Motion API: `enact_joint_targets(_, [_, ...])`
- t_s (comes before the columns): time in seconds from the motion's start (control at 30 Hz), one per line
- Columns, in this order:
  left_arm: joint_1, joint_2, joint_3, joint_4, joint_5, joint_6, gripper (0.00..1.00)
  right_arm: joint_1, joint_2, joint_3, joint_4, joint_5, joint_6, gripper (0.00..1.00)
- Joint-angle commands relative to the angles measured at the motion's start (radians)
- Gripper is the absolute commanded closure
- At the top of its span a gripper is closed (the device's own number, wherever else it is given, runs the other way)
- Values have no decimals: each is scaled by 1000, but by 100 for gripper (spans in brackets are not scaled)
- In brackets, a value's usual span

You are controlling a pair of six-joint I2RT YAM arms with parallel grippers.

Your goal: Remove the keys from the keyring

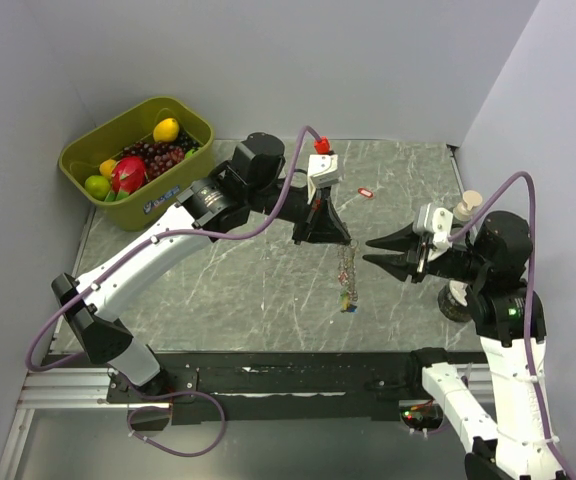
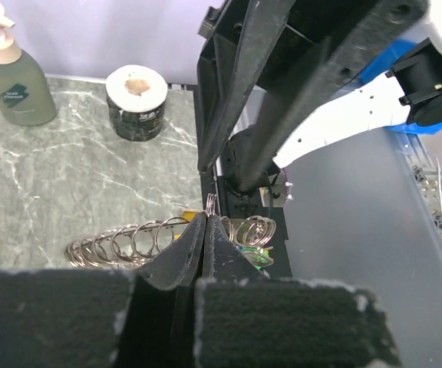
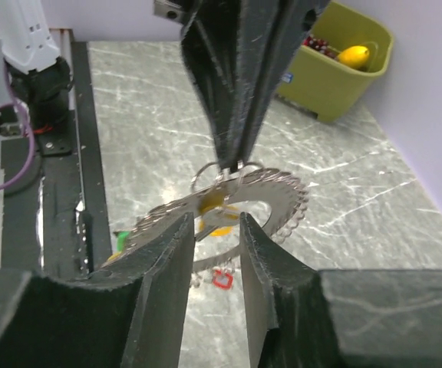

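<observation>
Midair, left gripper (image 1: 345, 242) clamping keyring (image 1: 348, 274), right gripper (image 1: 369, 250) facing

Soft, even light comes from above, so the grey table (image 1: 268, 290) looks bright and the shadows under my arms (image 1: 158, 245) are pale. In my wrist pictures my own fingers (image 3: 159, 299) sit close up, dark and a bit fuzzy, while things at the far edge of the table look sharp.

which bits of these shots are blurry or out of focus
Left wrist view: left end effector blurred up close, keyring sharper. Right wrist view: right end effector soft in front, keyring crisper. Top view: even light, keys too small to resolve.
</observation>
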Motion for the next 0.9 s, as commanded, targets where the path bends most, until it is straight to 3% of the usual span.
enact_joint_targets(0.0, [4, -15, 13, 75, 54, -26, 99, 7, 19, -14, 83, -2, 43, 67])
enact_joint_targets(0.23, [5, -9, 23, 70, 48, -25, 99, 58, 21, -50, 89, 13, 35, 74])
enact_joint_targets(0.33, [5, -6, 22, 71, 45, -25, 99, 61, 19, -66, 113, 16, 55, 83])
enact_joint_targets(0.4, [5, -3, 22, 73, 46, -26, 99, 61, 18, -70, 130, 22, 83, 94])
enact_joint_targets(0.47, [5, -3, 20, 75, 45, -26, 99, 61, 18, -75, 142, 31, 92, 96])
enact_joint_targets(0.53, [5, 0, 22, 73, 43, -25, 99, 62, 16, -77, 149, 28, 100, 96])
enact_joint_targets(0.77, [5, 2, 23, 68, 43, -22, 99, 61, 19, -57, 135, 4, 100, 78])
enact_joint_targets(0.87, [5, 5, 25, 67, 48, -20, 99, 64, 21, -54, 127, 10, 97, 77])
